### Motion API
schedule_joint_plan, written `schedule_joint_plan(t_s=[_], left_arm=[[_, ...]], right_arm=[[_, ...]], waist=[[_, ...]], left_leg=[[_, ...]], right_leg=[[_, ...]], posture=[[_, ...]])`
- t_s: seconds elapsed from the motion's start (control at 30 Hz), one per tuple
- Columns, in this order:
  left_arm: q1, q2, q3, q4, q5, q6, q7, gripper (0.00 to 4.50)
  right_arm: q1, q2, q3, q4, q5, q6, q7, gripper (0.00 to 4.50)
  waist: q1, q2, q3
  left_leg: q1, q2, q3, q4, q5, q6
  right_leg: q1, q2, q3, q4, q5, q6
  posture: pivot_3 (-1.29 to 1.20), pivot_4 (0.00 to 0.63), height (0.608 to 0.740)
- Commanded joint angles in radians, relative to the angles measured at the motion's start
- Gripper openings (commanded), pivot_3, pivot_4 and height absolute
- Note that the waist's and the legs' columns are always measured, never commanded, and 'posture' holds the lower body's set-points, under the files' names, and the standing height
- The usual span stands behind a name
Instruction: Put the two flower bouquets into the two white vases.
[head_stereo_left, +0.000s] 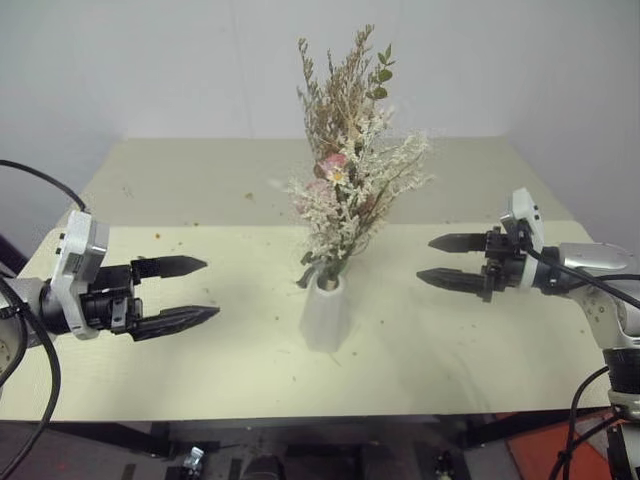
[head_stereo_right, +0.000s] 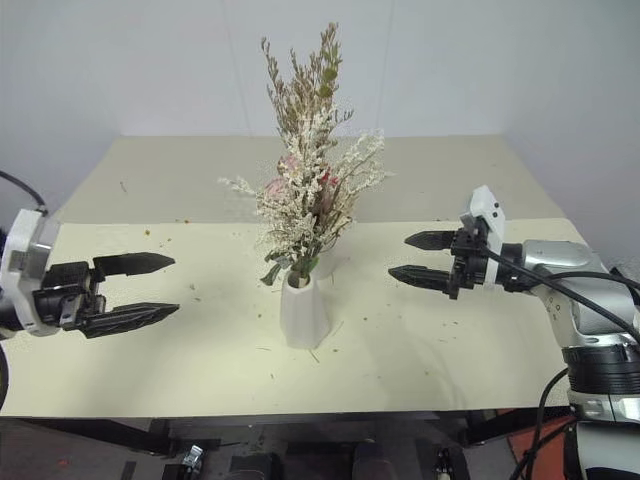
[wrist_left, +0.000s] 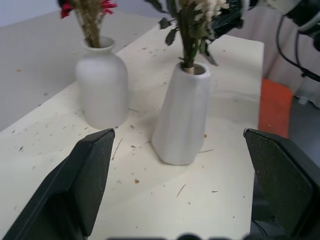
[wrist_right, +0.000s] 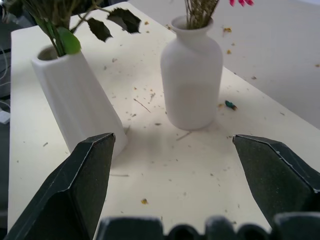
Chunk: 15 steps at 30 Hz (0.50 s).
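Both bouquets are seated: cream bunch (head_stereo_left: 350, 190) in the cone vase (head_stereo_left: 326, 312), brown bunch (wrist_left: 90, 15) in the bottle vase (wrist_left: 102, 85) behind it. Brittle, light stems are best taken low, near the vase mouth. Left gripper (head_stereo_left: 185, 292) and right gripper (head_stereo_left: 448, 262) are held wide open, empty, either side of the cone vase.

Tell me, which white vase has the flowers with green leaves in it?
The tapered, cone-shaped white vase holds the green-leaved stems. The rounded, bottle-shaped white vase beside it holds brown grass with a pink flower instead.

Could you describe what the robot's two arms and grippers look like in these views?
Each arm ends in a left gripper or right gripper with two long, tapered black fingers. Behind the fingers sits a black mechanism with a white housing block at the wrist. The right arm's further links are silver-grey, the left's grey. Black cables loop along both arms.
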<state>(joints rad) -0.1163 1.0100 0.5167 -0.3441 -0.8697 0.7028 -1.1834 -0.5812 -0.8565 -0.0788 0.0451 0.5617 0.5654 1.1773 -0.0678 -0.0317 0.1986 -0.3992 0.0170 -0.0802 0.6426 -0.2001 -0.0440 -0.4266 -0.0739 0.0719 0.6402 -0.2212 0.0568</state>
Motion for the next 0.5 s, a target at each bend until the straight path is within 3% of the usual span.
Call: schedule_joint_plan(t_s=[0.03,0.5], left_arm=[[0.030,-0.013,0.072,-0.048,-0.031,0.010,0.044,4.50],[0.016,-0.063,0.019,-0.072,-0.044,-0.016,0.141,4.50]], right_arm=[[0.000,-0.027,-0.063,-0.005,-0.004,-0.036,0.001,4.48],[0.057,0.013,-0.097,-0.053,-0.021,-0.111,-0.066,4.48]], waist=[[0.000,0.000,0.000],[0.001,0.000,0.000]], left_leg=[[0.000,0.000,0.000,0.000,0.000,0.000],[0.001,0.000,0.000,0.000,0.000,0.000]], right_leg=[[0.000,0.000,0.000,0.000,0.000,0.000],[0.001,0.000,0.000,0.000,0.000,0.000]], posture=[[0.00,0.150,0.740],[0.00,0.150,0.740]])
